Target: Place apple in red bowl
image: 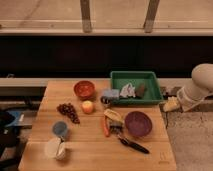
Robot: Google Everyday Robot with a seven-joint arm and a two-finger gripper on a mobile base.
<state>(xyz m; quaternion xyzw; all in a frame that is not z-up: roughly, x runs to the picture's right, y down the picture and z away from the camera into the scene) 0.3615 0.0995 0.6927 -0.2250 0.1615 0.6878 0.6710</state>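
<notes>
The apple (88,106) is a small yellow-orange fruit lying on the wooden table (90,160), just in front of the red bowl (84,89). The red bowl stands near the table's back edge, left of centre, and looks empty. My arm (197,85) reaches in from the right, beyond the table's right edge. My gripper (171,104) hangs beside the green tray's right end, well away from the apple and the bowl, and holds nothing that I can see.
A green tray (150,76) with a crumpled wrapper sits at the back right. A dark grape cluster (68,111), a carrot (105,127), a purple bowl (138,123), a blue cup (60,129), a white cup (55,148) and a black-handled tool (132,145) lie on the table.
</notes>
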